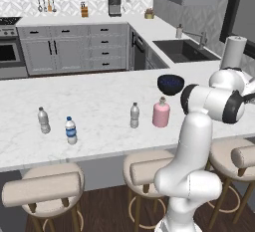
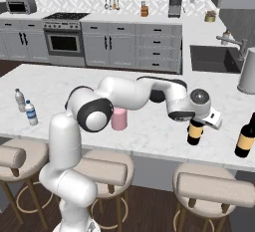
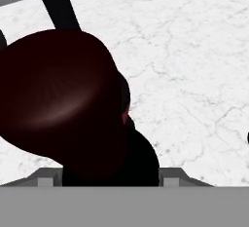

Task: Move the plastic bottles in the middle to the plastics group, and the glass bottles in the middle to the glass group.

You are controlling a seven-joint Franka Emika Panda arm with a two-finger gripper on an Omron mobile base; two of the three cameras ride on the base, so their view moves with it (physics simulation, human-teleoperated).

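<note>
Arm [image 2: 74,141]: you have a glossy white arm built of rounded, tube-like links.
Joints [image 2: 94,115]: you will find dark, nearly black rings and round caps set between the white links.
Lower body [image 1: 189,188]: you see a bulbous white segment, smooth, with no visible screws or markings.
Wrist [image 2: 199,98]: your wrist housing is white with a dark circular cap.
Hand [image 2: 213,118]: you see a pale, boxy block.
Cables: you see none on the outside.
</note>
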